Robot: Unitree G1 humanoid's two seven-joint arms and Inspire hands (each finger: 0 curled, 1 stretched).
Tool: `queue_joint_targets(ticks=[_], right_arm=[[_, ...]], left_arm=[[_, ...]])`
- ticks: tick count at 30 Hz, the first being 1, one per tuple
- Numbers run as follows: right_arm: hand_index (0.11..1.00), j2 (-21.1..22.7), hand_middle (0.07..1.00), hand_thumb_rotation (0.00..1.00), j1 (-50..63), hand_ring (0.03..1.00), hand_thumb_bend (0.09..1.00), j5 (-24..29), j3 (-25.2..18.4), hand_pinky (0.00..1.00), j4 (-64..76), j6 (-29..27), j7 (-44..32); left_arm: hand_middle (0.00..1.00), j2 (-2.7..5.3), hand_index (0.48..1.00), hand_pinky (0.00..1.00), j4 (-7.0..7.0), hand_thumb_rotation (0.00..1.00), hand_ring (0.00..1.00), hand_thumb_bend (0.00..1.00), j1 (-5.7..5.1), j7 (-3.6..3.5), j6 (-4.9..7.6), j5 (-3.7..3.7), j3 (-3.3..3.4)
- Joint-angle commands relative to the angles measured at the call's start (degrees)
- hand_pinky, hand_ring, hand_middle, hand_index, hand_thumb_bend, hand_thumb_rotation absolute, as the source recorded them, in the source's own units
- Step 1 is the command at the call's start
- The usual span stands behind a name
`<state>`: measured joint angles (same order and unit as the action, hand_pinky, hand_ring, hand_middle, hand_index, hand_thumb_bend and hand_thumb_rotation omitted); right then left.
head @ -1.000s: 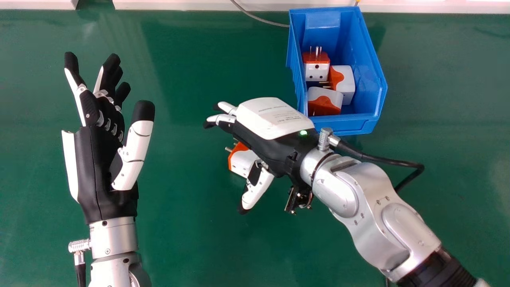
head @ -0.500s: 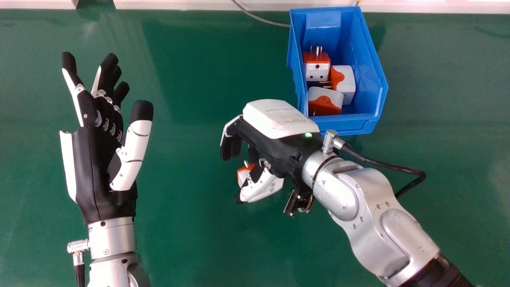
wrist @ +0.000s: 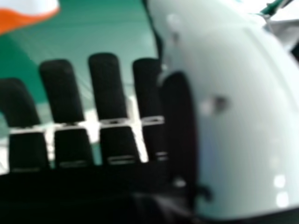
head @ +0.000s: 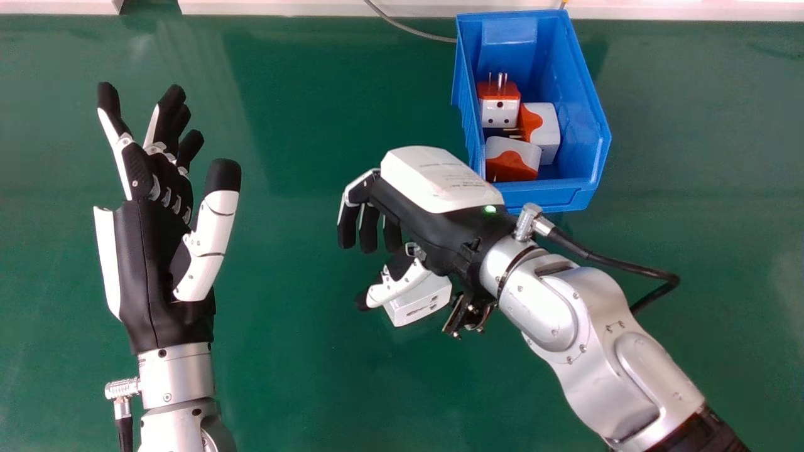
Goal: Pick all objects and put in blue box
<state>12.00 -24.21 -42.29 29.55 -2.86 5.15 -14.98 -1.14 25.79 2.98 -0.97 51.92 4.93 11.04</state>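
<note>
On green table [head: 282, 376]: 1 loose adapter [head: 419, 304], 3 adapters [head: 499, 114] in blue box [head: 556, 198]

L to R, we've got our left hand [head: 135, 270] at far L, fingers extended & relaxed. Nr ctr, our right hand [head: 433, 188] is palm-down w/ fingers curled in, grasping nothing; its thumb crosses over part of the loose adapter, but we can't tell if they're touching. Upper R, w/in the blue box, we see the 3 adapters close together, 1 w/ prongs up.
</note>
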Motion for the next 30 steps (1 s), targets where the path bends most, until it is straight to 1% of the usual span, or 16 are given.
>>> queue_joint_targets(ticks=[1,4,6,10,12,13,14,15,16,17,18,20,21,24,27,30], right_arm=[[0.510,0.19,0.502,0.00,0.29,0.422,0.502,0.99,-1.09,0.31,3.37,-2.12,1.42],[0.510,0.27,0.511,0.00,0.77,0.436,0.496,1.81,-1.76,0.33,4.20,-3.12,1.81],[0.510,0.33,0.514,0.00,1.01,0.438,0.495,2.23,-2.07,0.33,4.33,-3.90,2.48],[0.507,0.54,0.526,0.00,1.93,0.442,0.492,2.18,-2.56,0.32,6.96,-2.74,1.41],[0.507,0.92,0.527,0.00,2.71,0.443,0.492,0.61,-2.54,0.32,10.12,-0.23,-0.67],[0.507,2.14,0.527,0.00,2.62,0.443,0.492,-2.19,-1.65,0.32,12.57,2.22,-4.18],[0.505,3.56,0.532,0.00,2.29,0.444,0.496,-5.79,-0.45,0.35,15.03,4.69,-8.53],[0.585,4.44,0.650,0.03,2.14,0.561,0.631,-8.60,0.44,0.46,17.09,6.77,-12.26],[0.585,4.85,0.650,0.03,1.90,0.561,0.631,-11.34,1.30,0.46,18.84,9.08,-16.42],[0.696,4.81,0.797,0.07,1.69,0.721,0.786,-13.05,1.86,0.58,20.01,11.03,-19.99],[0.696,4.47,0.797,0.07,1.65,0.721,0.786,-14.00,2.11,0.58,20.77,12.77,-22.92],[0.868,4.12,0.958,0.08,1.46,0.941,0.956,-15.40,2.69,0.86,21.29,14.89,-27.04],[0.910,4.01,0.979,0.09,1.42,0.970,0.979,-16.17,3.00,0.93,21.36,15.51,-28.38],[0.985,3.39,0.998,0.15,0.99,0.996,0.999,-19.12,4.20,0.99,21.14,17.32,-31.98],[0.998,2.54,1.000,0.18,0.73,1.000,1.000,-20.39,4.52,1.00,20.66,18.27,-33.98],[1.000,2.03,1.000,0.19,0.80,1.000,1.000,-20.89,4.50,1.00,20.12,18.52,-34.37]], left_arm=[[0.93,-0.47,0.916,0.91,-0.91,0.60,0.94,0.67,-0.09,0.32,0.90,-0.74,0.17],[0.92,-0.39,0.917,0.91,-1.15,0.60,0.94,0.67,-0.24,0.38,0.63,-0.82,0.03],[0.92,-0.38,0.918,0.91,-1.32,0.60,0.94,0.67,-0.33,0.16,0.43,-0.53,-0.11],[0.92,-0.28,0.920,0.91,-2.14,0.61,0.94,0.68,-0.83,0.76,-0.11,-1.28,-0.05],[0.92,-0.25,0.920,0.91,-2.37,0.61,0.94,0.68,-0.99,0.67,-0.21,-1.09,-0.14],[0.92,-0.21,0.920,0.91,-2.50,0.61,0.94,0.68,-1.09,0.76,-0.31,-1.19,-0.16],[0.92,-0.20,0.920,0.91,-2.55,0.61,0.94,0.67,-1.15,0.85,-0.34,-1.34,-0.15],[0.92,-0.21,0.920,0.91,-2.53,0.60,0.94,0.67,-1.16,0.86,-0.30,-1.39,-0.15],[0.92,-0.22,0.920,0.91,-2.43,0.60,0.94,0.67,-1.10,0.84,-0.16,-1.35,-0.13],[0.92,-0.24,0.920,0.91,-2.33,0.60,0.94,0.66,-1.01,0.80,-0.07,-1.23,-0.14],[0.92,-0.24,0.920,0.91,-2.20,0.60,0.94,0.66,-0.89,0.62,0.02,-0.85,-0.19],[0.92,-0.33,0.918,0.91,-1.91,0.59,0.94,0.66,-0.69,0.41,0.23,-0.49,-0.23],[0.92,-0.34,0.918,0.91,-1.84,0.59,0.94,0.66,-0.66,0.29,0.25,-0.28,-0.25],[0.92,-0.17,0.918,0.91,-2.05,0.58,0.94,0.66,-0.75,0.07,-0.05,0.11,-0.25],[0.92,-0.18,0.919,0.91,-2.26,0.59,0.94,0.65,-0.81,0.02,-0.27,0.03,-0.19],[0.93,-0.23,0.919,0.91,-2.21,0.59,0.94,0.66,-0.78,-0.49,-0.19,0.58,-0.34]])
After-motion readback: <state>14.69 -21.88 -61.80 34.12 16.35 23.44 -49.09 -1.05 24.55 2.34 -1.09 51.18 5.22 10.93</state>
